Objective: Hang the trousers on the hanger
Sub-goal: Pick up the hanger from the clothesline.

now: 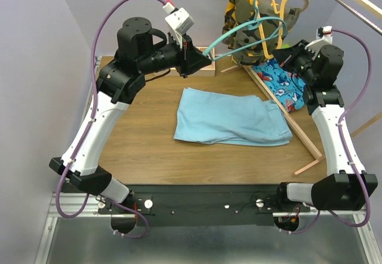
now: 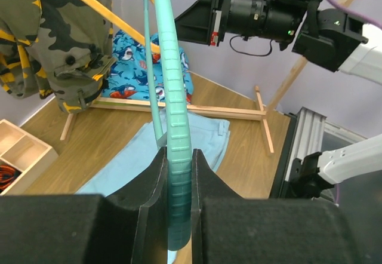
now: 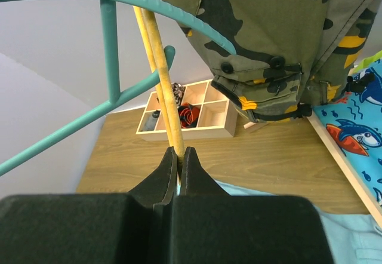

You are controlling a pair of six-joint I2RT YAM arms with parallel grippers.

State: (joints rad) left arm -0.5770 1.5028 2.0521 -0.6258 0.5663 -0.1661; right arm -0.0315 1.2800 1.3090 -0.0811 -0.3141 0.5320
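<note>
— Two grippers are up at the back of the table (image 1: 149, 156). What does each have?
— The left gripper (image 2: 178, 159) is clamped on the teal hanger (image 2: 172, 85). The ribbed bar is pinched between its two black fingers and rises away from the wrist camera.
— And the right one?
— The right gripper (image 3: 179, 152) has its jaws pressed together. A bar of the yellow hanger (image 3: 156, 55) runs down to their tips. Whether it is pinched there I cannot tell.
— Where are the trousers (image 1: 230, 117)?
— Lying folded and flat on the wood, mid-table, between the two arms. They are below the teal hanger and apart from it, and apart from both grippers.
— What's around the hanger's far end?
— Its hook is up near the camouflage garment (image 3: 268, 19) hanging at the back right. The blue shark-print cloth (image 3: 358, 126) lies beneath that garment, and a wooden compartment box (image 3: 185, 134) sits on the table behind.
</note>
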